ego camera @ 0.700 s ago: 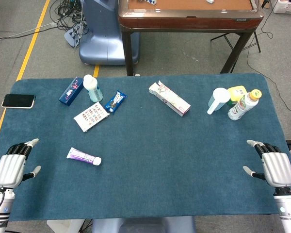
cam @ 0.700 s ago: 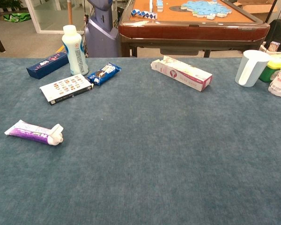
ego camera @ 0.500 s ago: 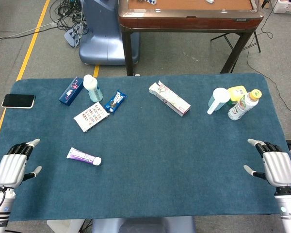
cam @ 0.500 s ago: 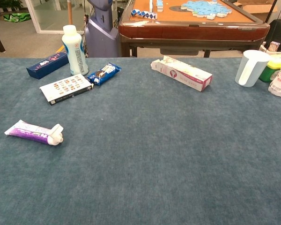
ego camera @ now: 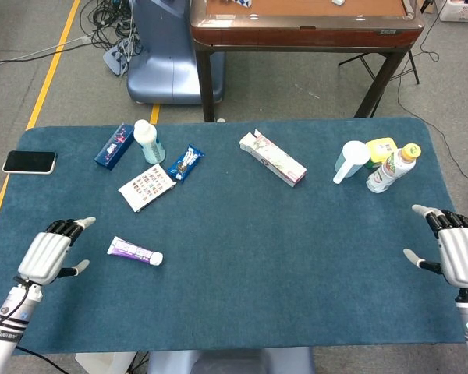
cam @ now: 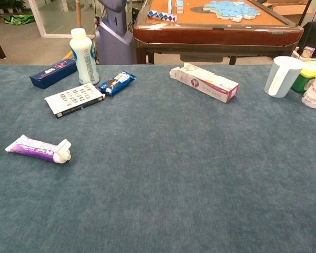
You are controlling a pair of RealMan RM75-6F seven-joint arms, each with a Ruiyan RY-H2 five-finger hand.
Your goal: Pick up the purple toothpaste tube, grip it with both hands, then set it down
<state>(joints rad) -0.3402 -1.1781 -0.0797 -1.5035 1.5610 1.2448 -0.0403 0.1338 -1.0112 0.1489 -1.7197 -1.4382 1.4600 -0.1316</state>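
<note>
Head view: blue felt table [ego camera: 242, 257], largest thing in frame, spread with small goods. Far edge, left to right: black phone [ego camera: 30, 161], dark blue box [ego camera: 114, 145], white bottle [ego camera: 148, 141], printed card [ego camera: 147, 187], blue snack packet [ego camera: 186, 163], long pink-and-white carton [ego camera: 272, 158], then a pale cup [ego camera: 349, 161], yellow-lidded tub [ego camera: 382, 148] and drink bottle [ego camera: 391, 168] bunched at far right.

Left hand [ego camera: 50, 258] hovers over the near-left of the table, fingers apart and extended, holding nothing. Right hand [ego camera: 457, 253] sits at the near-right edge, also spread and empty, well apart from everything.

Purple toothpaste tube [ego camera: 135, 251] lies flat on the felt, near-left, just right of the left hand and not touched by it. Long axis runs roughly left-right, slightly slanted: crimped tail to the left, white cap to the right and a little nearer. Chest view agrees, cap end at right and flipped open or angled up; cannot tell which.

Handling, my judgement: light, soft-walled, will dent under a hard squeeze, skin likely slick. Best taken across the mid-body, pinching the narrow width from above; the thin tail offers little purchase. The cap end is stiffest and suits the second hand.
</note>
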